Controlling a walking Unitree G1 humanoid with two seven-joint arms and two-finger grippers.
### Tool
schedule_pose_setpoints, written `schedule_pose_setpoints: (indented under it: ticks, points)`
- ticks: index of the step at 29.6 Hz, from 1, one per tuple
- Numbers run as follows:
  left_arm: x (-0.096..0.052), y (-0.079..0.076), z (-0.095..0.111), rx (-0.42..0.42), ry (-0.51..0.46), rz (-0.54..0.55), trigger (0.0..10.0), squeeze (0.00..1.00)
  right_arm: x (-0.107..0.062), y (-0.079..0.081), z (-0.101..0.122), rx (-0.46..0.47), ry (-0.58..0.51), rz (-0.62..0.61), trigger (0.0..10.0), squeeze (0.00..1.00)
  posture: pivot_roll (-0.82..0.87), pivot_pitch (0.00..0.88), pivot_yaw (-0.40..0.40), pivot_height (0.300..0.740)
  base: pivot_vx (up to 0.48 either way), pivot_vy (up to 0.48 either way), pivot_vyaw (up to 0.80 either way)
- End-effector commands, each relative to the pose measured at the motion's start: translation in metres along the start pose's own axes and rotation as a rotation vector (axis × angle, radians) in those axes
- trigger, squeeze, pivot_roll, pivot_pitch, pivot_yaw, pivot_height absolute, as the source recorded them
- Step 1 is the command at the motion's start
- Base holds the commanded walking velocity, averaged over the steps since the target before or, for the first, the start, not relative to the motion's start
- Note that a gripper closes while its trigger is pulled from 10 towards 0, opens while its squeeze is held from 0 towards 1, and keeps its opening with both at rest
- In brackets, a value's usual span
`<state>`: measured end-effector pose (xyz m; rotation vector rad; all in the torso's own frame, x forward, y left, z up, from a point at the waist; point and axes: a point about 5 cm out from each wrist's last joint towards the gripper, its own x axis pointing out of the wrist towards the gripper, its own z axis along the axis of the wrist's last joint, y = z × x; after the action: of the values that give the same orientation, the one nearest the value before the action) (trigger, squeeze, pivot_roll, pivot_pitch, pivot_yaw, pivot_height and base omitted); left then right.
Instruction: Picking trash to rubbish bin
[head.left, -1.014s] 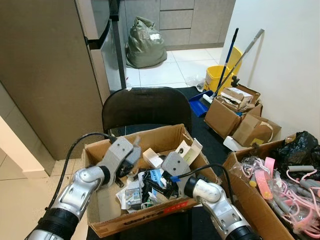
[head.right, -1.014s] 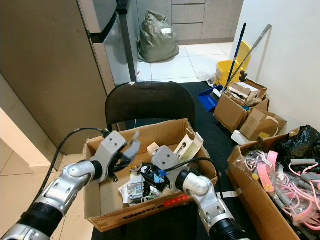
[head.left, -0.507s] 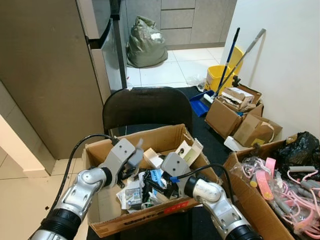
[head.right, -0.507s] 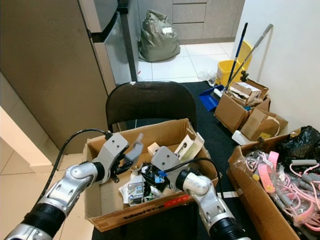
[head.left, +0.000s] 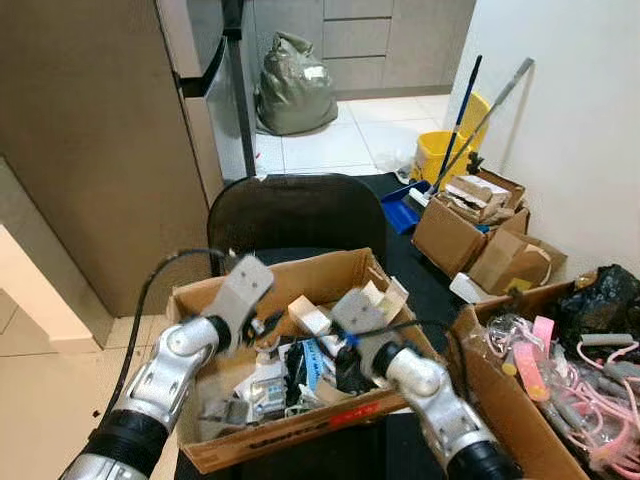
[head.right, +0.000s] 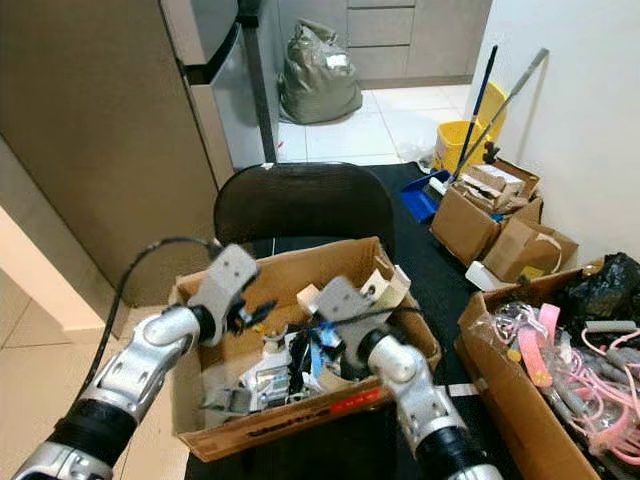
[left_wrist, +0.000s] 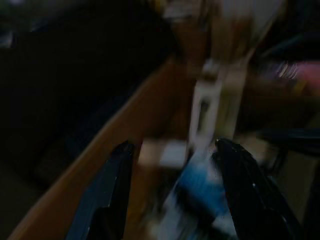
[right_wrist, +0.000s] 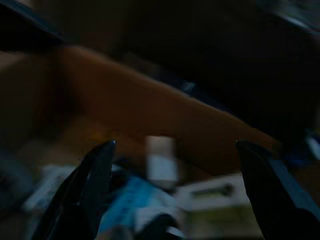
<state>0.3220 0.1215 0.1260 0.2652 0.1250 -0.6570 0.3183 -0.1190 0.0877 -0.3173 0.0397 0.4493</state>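
While both arms bend inward over the cardboard box (head.left: 300, 445), left gripper (left_wrist: 172, 192) and right gripper (right_wrist: 172, 192) hang spread wide, empty, above the trash (head.left: 300, 365).

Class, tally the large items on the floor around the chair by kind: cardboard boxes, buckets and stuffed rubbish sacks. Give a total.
Cardboard boxes: 4
Yellow buckets: 1
Stuffed grey-green sacks: 1
Total: 6

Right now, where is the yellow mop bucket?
The yellow mop bucket stands on the tiled floor at upper right in the eye views, against the white wall, behind the small cardboard boxes.
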Motion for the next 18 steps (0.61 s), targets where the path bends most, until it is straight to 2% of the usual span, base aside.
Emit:
schedule_pose_setpoints:
  ticks: [1,3,4,5,6,7,8,12,18]
  points:
    - [0.001,-0.003,0.004,-0.015,-0.031,0.008,10.0,0.00,-0.002,-0.011,-0.003,0.118,0.011,-0.117,10.0,0.00,-0.04,0.039,0.026,0.740,0.000,0.000,0.00]
    - [0.002,-0.002,0.008,0.002,-0.058,0.039,10.0,0.00,-0.004,-0.015,-0.004,0.149,0.009,-0.152,10.0,0.00,-0.04,0.035,0.026,0.740,0.000,0.000,0.00]
    - [0.003,0.001,0.012,-0.024,-0.093,0.098,10.0,0.00,-0.007,-0.019,-0.006,0.177,0.014,-0.195,10.0,0.00,-0.04,0.031,0.023,0.740,0.000,0.000,0.00]
    - [0.005,0.004,0.017,-0.084,-0.132,0.172,10.0,0.00,-0.012,-0.023,-0.010,0.214,0.026,-0.257,10.0,0.00,-0.04,0.027,0.020,0.740,0.000,0.000,0.00]
    - [0.005,0.004,0.017,-0.084,-0.132,0.172,10.0,0.00,-0.012,-0.023,-0.010,0.214,0.026,-0.257,10.0,0.00,-0.04,0.027,0.020,0.740,0.000,0.000,0.00]
    - [0.005,0.008,0.018,-0.121,-0.136,0.224,10.0,0.00,-0.015,-0.026,-0.014,0.267,0.026,-0.316,10.0,0.00,-0.04,0.024,0.019,0.740,0.000,0.000,0.00]
    - [0.005,0.009,0.018,-0.127,-0.135,0.235,10.0,0.00,-0.016,-0.027,-0.015,0.284,0.024,-0.329,10.0,0.00,-0.04,0.024,0.019,0.740,0.000,0.000,0.00]
    - [0.003,0.010,0.018,-0.098,-0.138,0.255,10.0,0.00,-0.017,-0.026,-0.015,0.303,0.027,-0.339,10.0,0.00,-0.04,0.016,0.019,0.740,0.000,0.000,-0.21]
    - [0.001,0.006,0.016,-0.055,-0.124,0.285,10.0,0.00,-0.018,-0.025,-0.019,0.315,0.061,-0.371,10.0,0.00,-0.04,0.007,0.019,0.740,0.000,0.000,-0.80]
